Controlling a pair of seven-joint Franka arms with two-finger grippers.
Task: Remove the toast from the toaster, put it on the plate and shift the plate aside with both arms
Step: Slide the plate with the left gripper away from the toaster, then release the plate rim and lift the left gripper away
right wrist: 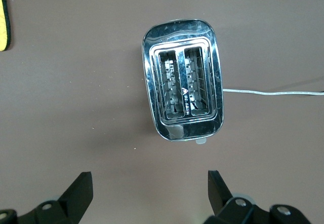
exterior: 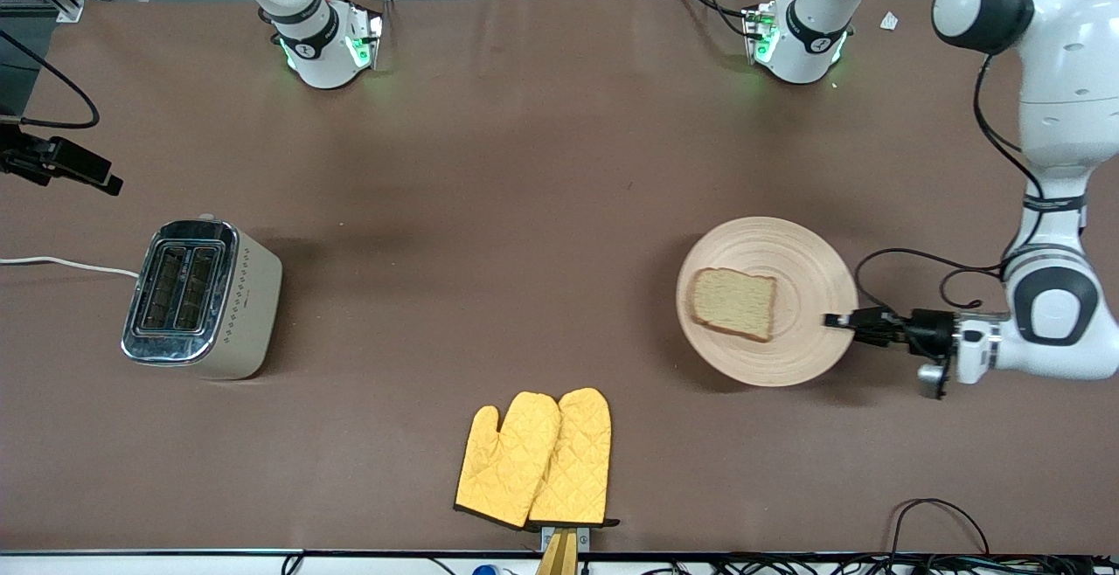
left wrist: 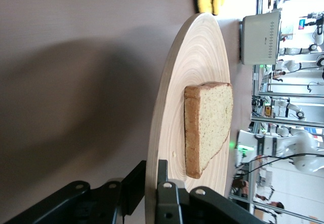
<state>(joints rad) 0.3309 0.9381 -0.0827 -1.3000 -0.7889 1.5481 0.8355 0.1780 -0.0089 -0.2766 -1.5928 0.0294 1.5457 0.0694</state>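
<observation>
The round wooden plate (exterior: pixel 804 260) is held up above the table, toward the left arm's end, with the toast (exterior: pixel 733 302) flat on it. My left gripper (exterior: pixel 835 322) is shut on the plate's rim at the edge toward the left arm's end, one finger over the rim and one under it. The left wrist view shows the rim clamped in the left gripper (left wrist: pixel 152 165), with the plate (left wrist: pixel 197 51) and the toast (left wrist: pixel 210 127) ahead. A shadow lies under the plate. My right gripper (right wrist: pixel 149 176) is open and empty, high over the toaster (right wrist: pixel 183 95); it is at the left edge of the front view.
The steel toaster (exterior: pixel 197 295), slots empty, stands toward the right arm's end, its white cord (exterior: pixel 61 263) running off the table. A pair of yellow oven mitts (exterior: pixel 538 457) lies at the table edge nearest the front camera.
</observation>
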